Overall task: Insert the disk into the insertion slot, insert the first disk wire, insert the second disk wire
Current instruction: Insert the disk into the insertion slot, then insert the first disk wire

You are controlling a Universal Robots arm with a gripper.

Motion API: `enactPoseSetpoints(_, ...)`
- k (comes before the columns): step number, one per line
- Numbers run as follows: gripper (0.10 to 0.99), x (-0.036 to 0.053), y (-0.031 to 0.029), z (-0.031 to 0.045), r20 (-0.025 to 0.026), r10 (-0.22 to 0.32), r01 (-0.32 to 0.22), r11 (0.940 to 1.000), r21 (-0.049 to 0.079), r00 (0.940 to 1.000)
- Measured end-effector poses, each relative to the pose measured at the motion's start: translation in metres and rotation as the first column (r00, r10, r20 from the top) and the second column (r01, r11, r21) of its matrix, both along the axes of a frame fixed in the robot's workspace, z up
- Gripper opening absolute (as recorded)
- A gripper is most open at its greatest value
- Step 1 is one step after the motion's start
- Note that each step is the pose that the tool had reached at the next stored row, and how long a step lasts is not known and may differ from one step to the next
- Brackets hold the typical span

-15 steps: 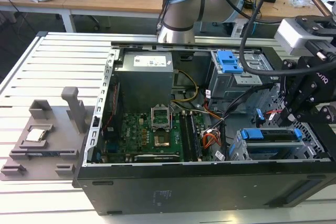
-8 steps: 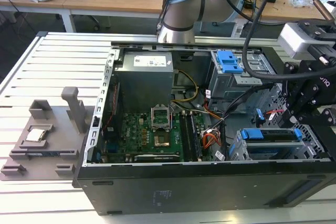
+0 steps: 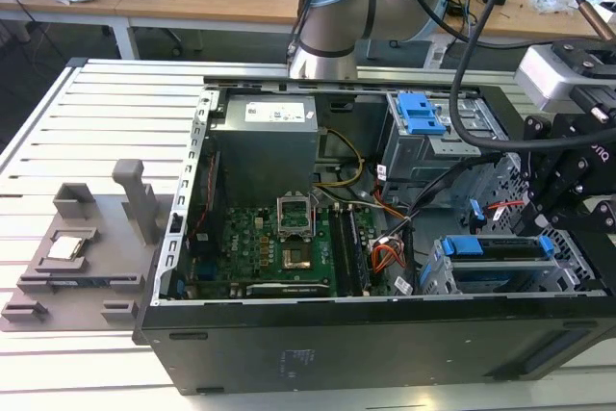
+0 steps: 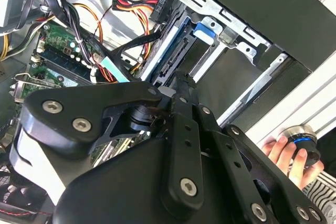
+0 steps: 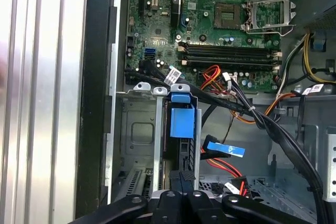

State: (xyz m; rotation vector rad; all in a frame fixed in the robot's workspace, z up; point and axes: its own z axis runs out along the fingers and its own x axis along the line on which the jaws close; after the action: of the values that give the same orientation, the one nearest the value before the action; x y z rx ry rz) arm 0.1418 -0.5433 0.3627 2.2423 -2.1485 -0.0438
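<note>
Case (image 3: 385, 353): lies on its side with the open face up.
Drive bay (image 5: 134, 129): grey metal cage in the case's corner, on the exterior view's right.
Gripper (image 5: 181, 178): I have it right over the disk's upper edge. It is shut and not gripping the disk; I cannot tell whether it is touching.
Disk (image 5: 182, 121): inside the bay, standing on end. Its long axis points down into the case, plug edge up, and it looks seated.
Blue-plug cable (image 5: 223, 149): loose, just beside the disk.
Red-orange wire (image 5: 224, 166): loose, next to that cable.
</note>
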Motion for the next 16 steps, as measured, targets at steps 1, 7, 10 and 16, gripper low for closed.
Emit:
enactPoseSetpoints(1,0.106,0.0,0.0,0.0,0.0,0.0,0.0,1.0,0.0,1.0)
enactPoseSetpoints(7,0.106,0.0001,0.0,-0.0001,0.0,0.0,0.0,1.0,0.0,1.0)
enactPoseSetpoints(10,0.169,0.0002,0.0,-0.0001,0.0,0.0,0.0,1.0,0.0,1.0)
enactPoseSetpoints(16,0.302,0.0009,0.019,-0.0001,0.0,0.003,-0.003,1.0,-0.001,1.0)
